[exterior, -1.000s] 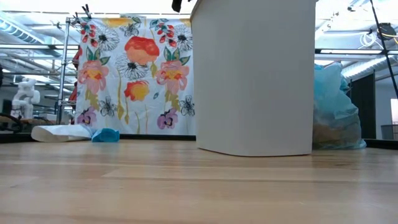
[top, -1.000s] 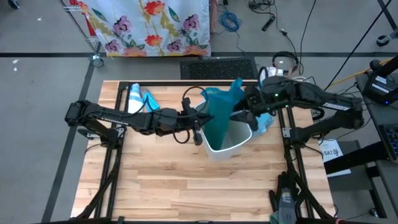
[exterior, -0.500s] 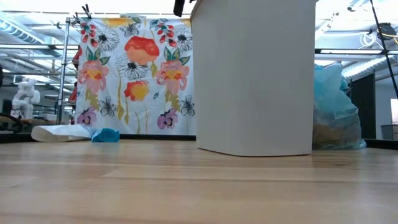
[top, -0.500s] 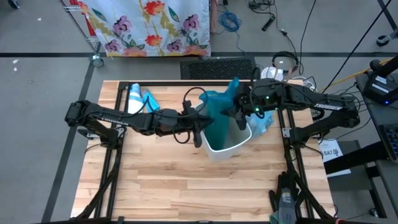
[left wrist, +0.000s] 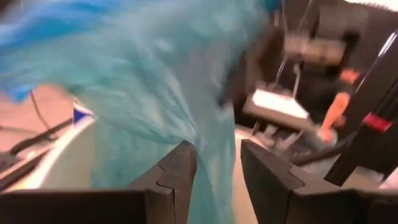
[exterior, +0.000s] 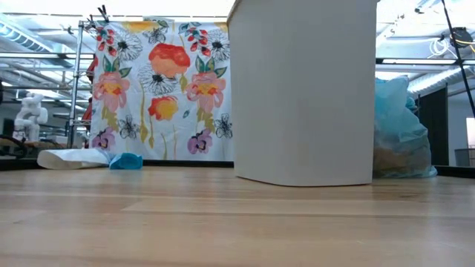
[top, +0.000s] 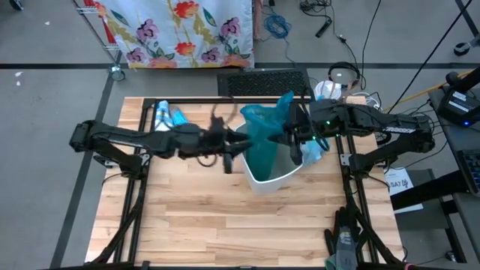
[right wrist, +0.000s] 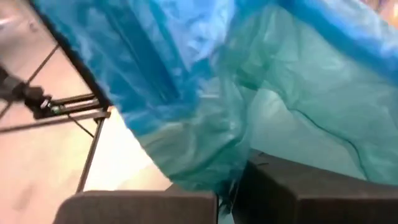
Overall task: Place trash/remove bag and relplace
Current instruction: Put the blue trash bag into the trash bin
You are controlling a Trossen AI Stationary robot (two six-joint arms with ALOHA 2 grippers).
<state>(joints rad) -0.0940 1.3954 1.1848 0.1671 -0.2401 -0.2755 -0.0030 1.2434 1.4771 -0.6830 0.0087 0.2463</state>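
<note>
A white bin [top: 274, 178] stands at mid table; it fills about a third of the low view [exterior: 304, 89]. A teal-green bag [top: 262, 139] sits in it and rises above its rim. My right gripper [top: 292, 146] is shut on that bag's film over the bin's right part. My left gripper [top: 229, 160] stands open just left of the bin, the film straight ahead of its fingers [left wrist: 180, 174]. The pale sky-blue bag [top: 321, 146] stands on the table right of the bin, brown trash [exterior: 393, 159] showing through its lower part. My right gripper pinches a gathered bit of the teal-green bag's film [right wrist: 211, 168] between its two shut fingers, coming from the table's right and slanting down. One layer or several, I cannot tell. The film spreads loose and crumpled away from the fingers, and the bag's lower part stays in the bin.
A white and blue packet [top: 166, 118] lies at the table's far left, also in the low view [exterior: 82, 157]. A floral cloth [top: 180, 30] hangs beyond the far edge. Bare wood [top: 225, 225] fills the near half of the table.
My left gripper has opened just left of the bag. My right gripper has closed over the bin and now has the bag's film. The bag's upper part has shifted a little; the bin has stayed put.
</note>
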